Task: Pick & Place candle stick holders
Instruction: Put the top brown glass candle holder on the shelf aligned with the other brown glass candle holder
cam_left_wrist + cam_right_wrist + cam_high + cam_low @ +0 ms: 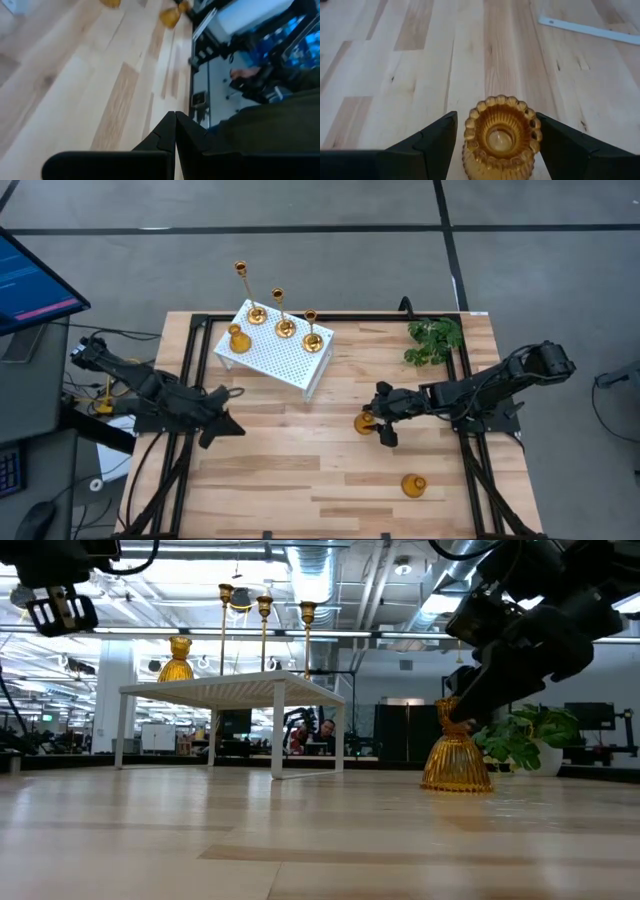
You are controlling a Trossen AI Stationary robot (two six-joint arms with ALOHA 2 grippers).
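Observation:
Three tall-stemmed gold holders (283, 315) and one short bell-shaped holder (237, 338) stand on a white perforated stand (285, 358). A second bell-shaped amber holder (502, 135) stands upright on the table right of centre. My right gripper (496, 117) is open, low over it, with one finger on each side of its top and narrow gaps between. A third bell-shaped holder (414, 485) stands near the front right. My left gripper (222, 426) is shut and empty, raised above the table's left side.
A green leafy plant (435, 340) stands at the far right corner, behind my right arm. Bare wood lies between the stand and the near edge. The table's black frame rails (468, 450) run along both sides.

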